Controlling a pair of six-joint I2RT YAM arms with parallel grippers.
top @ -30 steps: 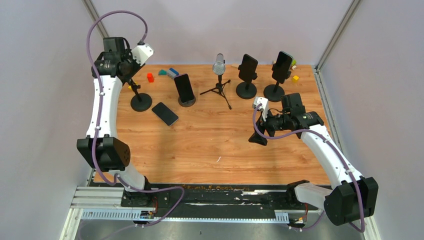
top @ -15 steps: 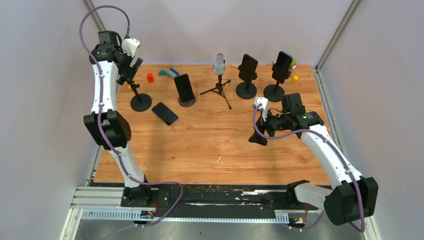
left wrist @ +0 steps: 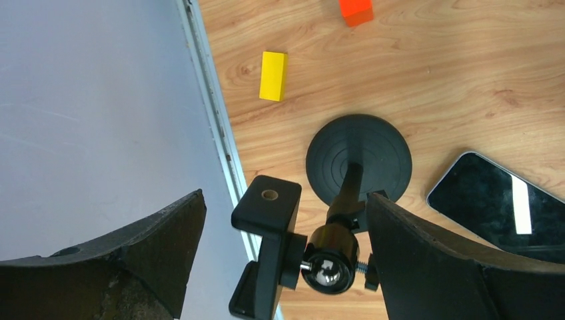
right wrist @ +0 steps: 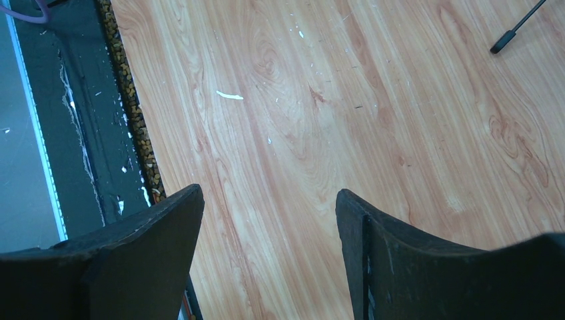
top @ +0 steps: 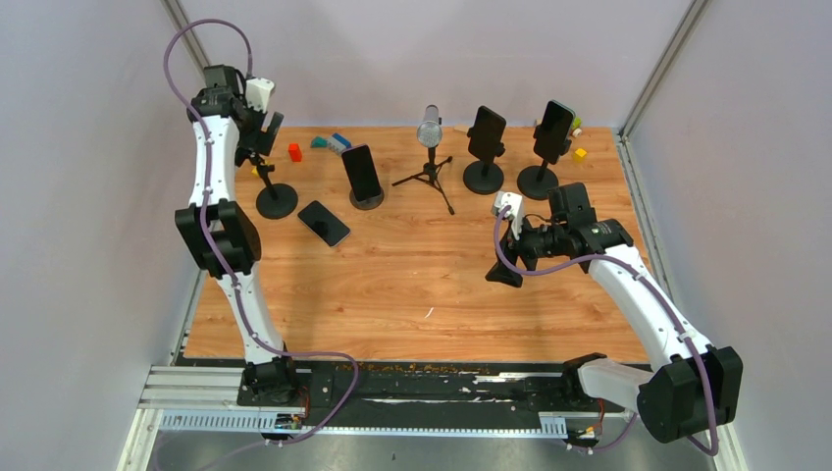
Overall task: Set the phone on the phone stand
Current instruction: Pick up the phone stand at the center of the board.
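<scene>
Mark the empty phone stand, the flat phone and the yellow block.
empty phone stand (left wrist: 360,143), left wrist view, round base
flat phone (left wrist: 493,208), left wrist view, dark screen
yellow block (left wrist: 274,75), left wrist view, top face

Smooth wood-grain table (left wrist: 466,80), matt black phone stand (left wrist: 358,157)
Inside the left claw (left wrist: 285,199), its ball joint shines like metal; right of the claw, the phone (left wrist: 506,207) has a glossy screen.

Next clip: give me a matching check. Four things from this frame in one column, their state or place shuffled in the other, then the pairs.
1. leftmost stand
2. loose phone
3. microphone
4. right gripper

A. on a tripod
B. open over bare table
C. clamp empty
D. lying flat

Pairs: 1-C, 2-D, 3-A, 4-B
</scene>
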